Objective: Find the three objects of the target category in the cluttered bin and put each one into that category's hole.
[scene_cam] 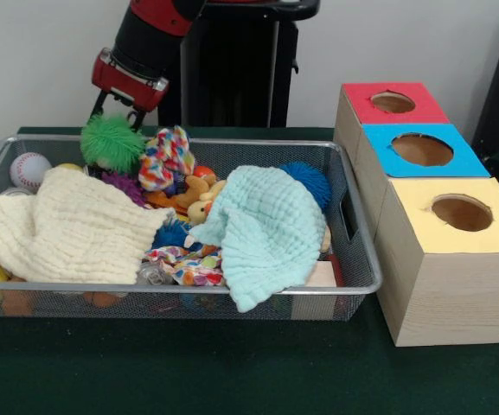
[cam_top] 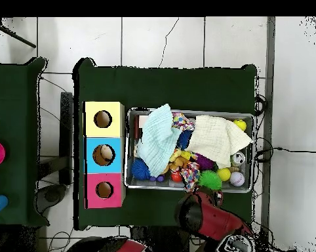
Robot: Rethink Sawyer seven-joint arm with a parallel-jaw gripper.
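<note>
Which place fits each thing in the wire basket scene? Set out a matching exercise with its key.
Things:
1. green spiky ball
2. baseball
3. light blue cloth
4. blue box hole

Places:
A. far corner of the basket, away from the boxes
B. between the red and yellow boxes
C. under the gripper
D. basket end nearest the boxes

Pairs: 1-C, 2-A, 3-D, 4-B

Silver mesh bin (scene_cam: 353,285), pale-blue cloth (scene_cam: 266,233), cream cloth (scene_cam: 67,225), green spiky ball (scene_cam: 112,143), blue-faced box (scene_cam: 422,151)

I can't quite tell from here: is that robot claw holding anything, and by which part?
It cannot be told. The gripper is right above the green spiky ball at the bin's far edge, but no hold shows.
</note>
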